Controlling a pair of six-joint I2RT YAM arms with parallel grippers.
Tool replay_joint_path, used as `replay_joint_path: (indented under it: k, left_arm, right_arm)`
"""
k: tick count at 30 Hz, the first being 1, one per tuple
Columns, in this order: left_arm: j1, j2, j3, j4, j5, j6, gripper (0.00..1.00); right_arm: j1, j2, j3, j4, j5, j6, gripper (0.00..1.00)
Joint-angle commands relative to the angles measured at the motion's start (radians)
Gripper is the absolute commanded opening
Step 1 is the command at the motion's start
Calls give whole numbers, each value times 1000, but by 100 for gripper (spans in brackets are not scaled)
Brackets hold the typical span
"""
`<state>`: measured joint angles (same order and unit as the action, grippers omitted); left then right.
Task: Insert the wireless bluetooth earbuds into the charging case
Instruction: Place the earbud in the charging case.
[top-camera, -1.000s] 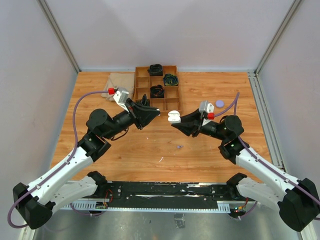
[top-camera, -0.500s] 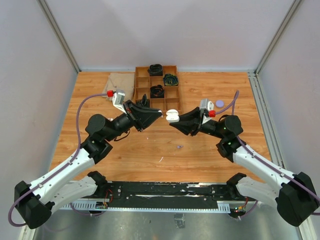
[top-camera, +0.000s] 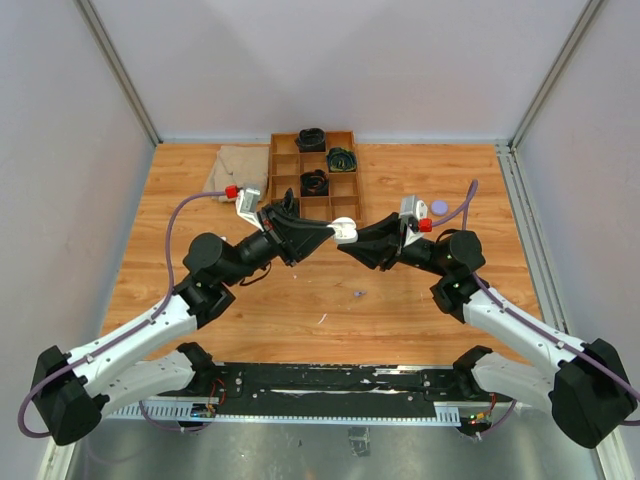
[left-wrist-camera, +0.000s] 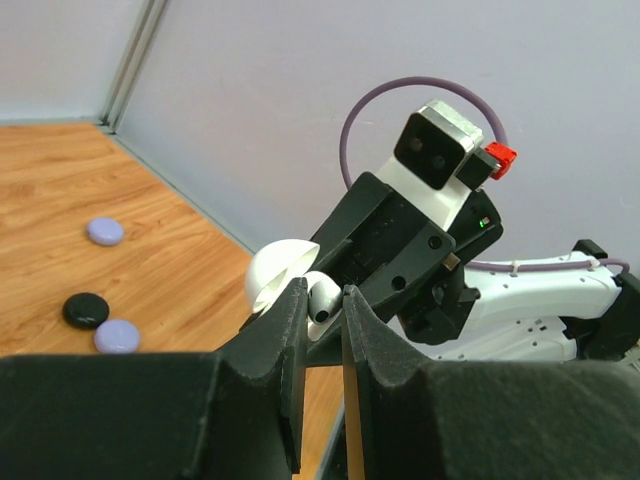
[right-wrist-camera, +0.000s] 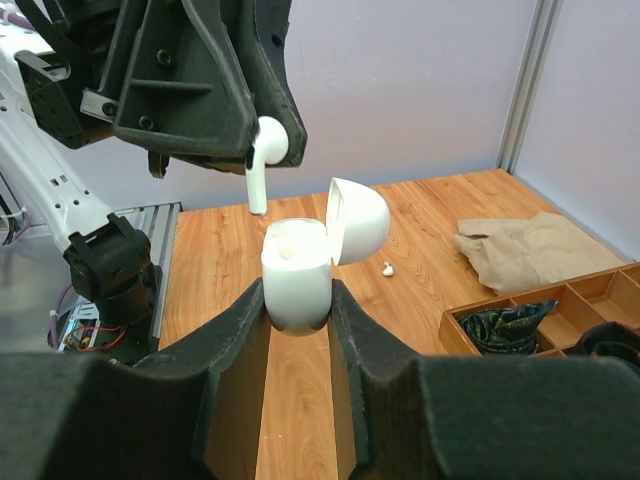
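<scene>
My right gripper (right-wrist-camera: 298, 300) is shut on a white charging case (right-wrist-camera: 296, 285) and holds it upright above the table, with its lid (right-wrist-camera: 358, 220) hinged open. My left gripper (left-wrist-camera: 322, 295) is shut on a white stemmed earbud (left-wrist-camera: 322, 298). In the right wrist view the earbud (right-wrist-camera: 262, 160) hangs stem down just above the left side of the case's open top. In the top view both grippers meet at mid-table, left gripper (top-camera: 328, 231) against right gripper (top-camera: 350, 240), with the case (top-camera: 345, 229) between them. Another white earbud (right-wrist-camera: 387, 268) lies on the table.
A wooden compartment tray (top-camera: 283, 170) with black cables stands at the back, with a beige cloth (top-camera: 238, 165) to its left. A lilac puck (top-camera: 440, 207) lies at the right. The left wrist view shows two lilac pucks (left-wrist-camera: 105, 231) and a black one (left-wrist-camera: 86, 309). A tiny lilac bud (top-camera: 358, 294) lies in front.
My left gripper has moved right with the earbud until it meets the case. My right gripper has shifted slightly left and up with the case.
</scene>
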<state>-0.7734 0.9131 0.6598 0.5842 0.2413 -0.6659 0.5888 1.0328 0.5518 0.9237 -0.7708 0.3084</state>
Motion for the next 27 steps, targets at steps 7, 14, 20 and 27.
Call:
replay_joint_path:
  k: [7,14,20,27]
  left_arm:
    - [-24,31,-18,96,-48,-24,11]
    - [-40,55,-21,109,-65,-26,10]
    - [-52,53,-26,111,-84,-23,11]
    - [-56,52,-45,111,-99,-23,13]
  right_arm:
    - [-13,-13,22,61,-15,12,14]
    - [-13,-22,14,64,-10,11,14]
    - [-13,-23,17,65,-13,12,14]
    - [-13,-32,17,66,-13,15,14]
